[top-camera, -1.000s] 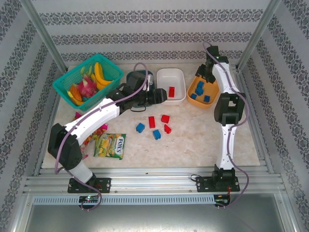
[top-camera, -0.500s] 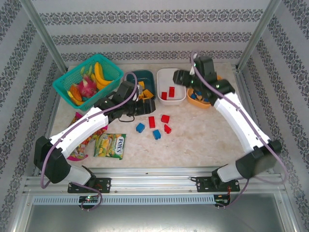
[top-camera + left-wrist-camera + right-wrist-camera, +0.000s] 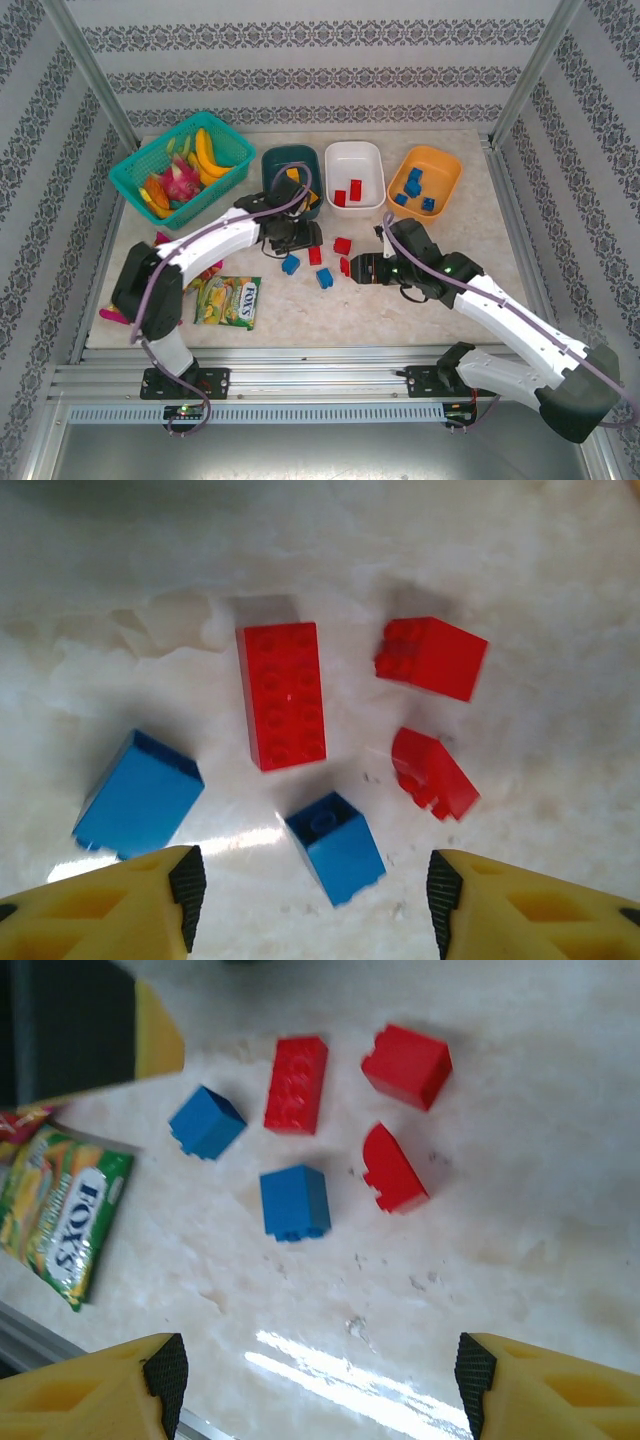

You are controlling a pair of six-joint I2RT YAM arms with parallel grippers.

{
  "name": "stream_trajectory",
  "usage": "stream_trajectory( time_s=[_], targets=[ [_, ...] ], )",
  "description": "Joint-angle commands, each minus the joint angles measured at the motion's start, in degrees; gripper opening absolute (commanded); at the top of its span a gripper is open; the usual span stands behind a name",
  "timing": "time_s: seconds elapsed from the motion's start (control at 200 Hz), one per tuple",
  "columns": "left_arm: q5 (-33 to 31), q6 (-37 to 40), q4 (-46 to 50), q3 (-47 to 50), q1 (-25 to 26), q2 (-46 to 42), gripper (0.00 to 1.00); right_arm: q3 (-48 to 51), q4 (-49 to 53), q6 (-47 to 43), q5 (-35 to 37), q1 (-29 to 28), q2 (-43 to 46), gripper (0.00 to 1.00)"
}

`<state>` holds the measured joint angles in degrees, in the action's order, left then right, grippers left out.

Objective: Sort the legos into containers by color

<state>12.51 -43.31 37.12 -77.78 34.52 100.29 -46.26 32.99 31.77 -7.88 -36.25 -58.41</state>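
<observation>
Checking left jaws, Dan. What are they doing?

Standing spread wide, Mei, gripping nothing. Five loose legos (image 3: 314, 254) are lying on the counter (image 3: 560, 600) ahead of them. A small blue brick (image 3: 337, 845) is sitting just ahead of the gap between the fingertips (image 3: 120, 905). A bigger blue brick (image 3: 138, 793) is lying just ahead of one fingertip. A long red brick (image 3: 282, 695) is lying farther out, with a red block (image 3: 432, 657) and a rounded red piece (image 3: 433, 773) sitting toward the other fingertip.

And the right jaws?

Also hanging spread, holding nothing. They're facing that cluster from the opposite side. Every brick is lying ahead of the fingertips, none between them. A candy bag (image 3: 60, 1210) is lying off to one side.

Where's the sorted stuff sitting?

Top camera is showing a row on the far side of both jaws. Closest to the left jaws, the dark teal tub (image 3: 278, 158) is holding orange-yellow bricks (image 3: 294, 180), with the left arm (image 3: 215, 238) partly covering it. Next along, the white tub (image 3: 355, 148) is holding two red bricks (image 3: 355, 188). Last, the orange tub (image 3: 440, 155) is holding blue bricks (image 3: 413, 183).

Anything else?

A mesh basket (image 3: 125, 172) of toy fruit (image 3: 205, 150) is sitting well apart from both jaws, out on the left arm's side.
</observation>
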Motion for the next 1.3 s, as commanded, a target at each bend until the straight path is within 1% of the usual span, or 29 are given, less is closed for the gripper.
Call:
stream_trajectory(
  time_s=[0.0,0.175,0.26,0.325,0.49,0.585,0.699,0.844,0.939,1.119,1.294],
  targets=[
    [-3.51,-0.38,5.33,-6.41,0.61,4.34,0.61,0.45,-1.37,0.17,-1.7,-0.31,1.59,0.73],
    [-8.33,-2.39,10.6,-10.23,0.81,8.15,0.62,-0.17,-1.07,-0.93,-2.66,-0.31,0.42,0.74],
    [-10.78,-2.28,15.84,-12.2,1.16,9.51,0.63,0.13,-1.59,-0.7,-2.69,-0.3,0.15,0.74],
    [-12.27,-2.33,17.64,-11.15,1.34,9.07,0.63,0.33,-2.01,-0.59,-2.79,-0.29,0.1,0.74],
    [-11.97,-1.04,17.69,-7.11,1.35,7.55,0.7,0.31,-1.96,-0.69,-3.34,-0.22,-0.29,0.74],
    [-10.39,-0.03,15.71,-5.46,1.36,6.26,0.7,0.55,-1.71,-0.72,-3.39,-0.09,-0.36,0.74],
    [-8.79,0.37,15.3,-5.7,1.65,6.35,0.69,1.16,-2.04,-0.45,-3.69,0.33,-0.21,0.75],
    [-10.47,2.87,16.53,-9.05,3.07,8.41,0.69,1.18,-2.1,-0.14,-3.69,1.08,-0.22,0.75],
    [-11.08,3.83,15.33,-11.42,3.49,10.09,0.69,1.56,-2.62,0.21,-3.78,1.3,0.25,0.74],
    [-10.45,2.93,15.89,-17.92,3.58,16.0,0.68,2.48,-2.85,0.67,-4.07,1.67,1.03,0.74],
    [-10.84,1.55,17.46,-21.42,3.81,20.37,0.67,2.57,-2.59,0.64,-4.12,2.37,1.54,0.75]
  ],
)
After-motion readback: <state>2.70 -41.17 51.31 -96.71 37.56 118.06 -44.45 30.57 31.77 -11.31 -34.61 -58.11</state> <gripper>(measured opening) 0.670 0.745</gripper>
